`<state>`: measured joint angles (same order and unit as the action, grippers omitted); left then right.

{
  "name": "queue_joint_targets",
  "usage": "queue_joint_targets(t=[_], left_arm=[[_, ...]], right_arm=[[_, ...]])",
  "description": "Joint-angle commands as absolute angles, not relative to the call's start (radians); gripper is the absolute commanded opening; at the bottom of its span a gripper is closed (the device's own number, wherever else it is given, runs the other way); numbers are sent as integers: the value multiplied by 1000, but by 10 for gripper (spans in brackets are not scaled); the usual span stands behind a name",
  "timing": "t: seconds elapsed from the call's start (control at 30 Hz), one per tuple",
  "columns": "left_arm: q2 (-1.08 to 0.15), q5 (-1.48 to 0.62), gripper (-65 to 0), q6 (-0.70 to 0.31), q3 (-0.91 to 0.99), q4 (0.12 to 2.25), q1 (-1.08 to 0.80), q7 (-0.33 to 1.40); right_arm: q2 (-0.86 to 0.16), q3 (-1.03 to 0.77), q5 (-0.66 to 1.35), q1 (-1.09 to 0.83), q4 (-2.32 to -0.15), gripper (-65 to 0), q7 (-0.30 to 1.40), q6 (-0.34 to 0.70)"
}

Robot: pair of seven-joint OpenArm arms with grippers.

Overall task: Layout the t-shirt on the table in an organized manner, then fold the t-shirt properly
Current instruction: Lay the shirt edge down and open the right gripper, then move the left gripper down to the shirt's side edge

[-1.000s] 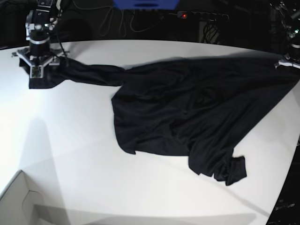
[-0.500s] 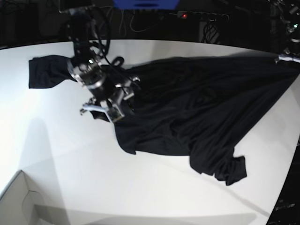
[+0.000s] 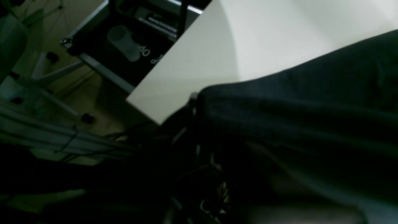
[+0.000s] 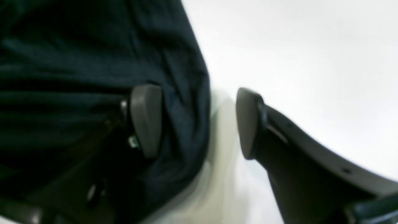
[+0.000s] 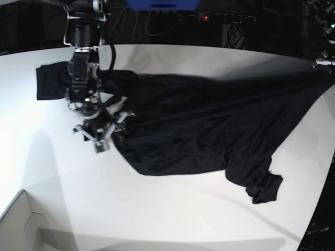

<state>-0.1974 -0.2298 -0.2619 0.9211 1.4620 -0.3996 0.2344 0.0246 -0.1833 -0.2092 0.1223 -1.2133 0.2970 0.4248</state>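
Observation:
The black t-shirt [image 5: 209,125] lies spread across the white table [image 5: 157,209], pulled taut toward the far right, with one sleeve [image 5: 49,81] at the far left. My right gripper [image 5: 102,140] is open at the shirt's left edge. In the right wrist view one finger [image 4: 146,119] is over the t-shirt [image 4: 77,77] and the other finger [image 4: 248,123] over bare table [image 4: 311,62]. My left gripper [image 5: 327,61] sits at the right table edge, shut on the shirt's corner. The left wrist view shows dark t-shirt fabric [image 3: 311,109] running from it.
A pale cardboard box [image 5: 21,225] stands at the front left corner. Cables and a power strip [image 5: 225,17] run behind the table's far edge. Beyond the table corner [image 3: 146,109] in the left wrist view are floor and stand legs [image 3: 62,68].
My right gripper left the sleeve at the far left and moved to the shirt body's left edge. The shirt has stretched tighter and shifted right.

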Motion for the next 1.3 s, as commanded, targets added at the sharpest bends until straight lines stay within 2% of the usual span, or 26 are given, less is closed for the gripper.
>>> queue_joint_targets(t=[0.0, 0.13, 0.53, 0.9, 1.17, 1.27], left_arm=[[-216, -234, -650, -249, 931, 1471, -401, 209], [-216, -234, -650, -249, 931, 1469, -395, 211], [-116, -225, -650, -249, 920, 1481, -289, 217], [-94, -285, -649, -249, 929, 1672, -326, 217], [-94, -308, -648, -249, 921, 1702, -390, 217], [-88, -306, -582, -249, 921, 1632, -386, 219]], right_arm=[[8, -220, -240, 130, -1224, -310, 328, 400], [-19, -314, -240, 104, -1256, -310, 331, 337], [-5, -328, -234, -127, -1526, -310, 331, 332], [-1, -328, -232, -124, -1623, -310, 329, 334], [-1, -285, -232, -124, -1621, -310, 329, 334], [1, -268, -232, -125, -1621, -310, 331, 334]])
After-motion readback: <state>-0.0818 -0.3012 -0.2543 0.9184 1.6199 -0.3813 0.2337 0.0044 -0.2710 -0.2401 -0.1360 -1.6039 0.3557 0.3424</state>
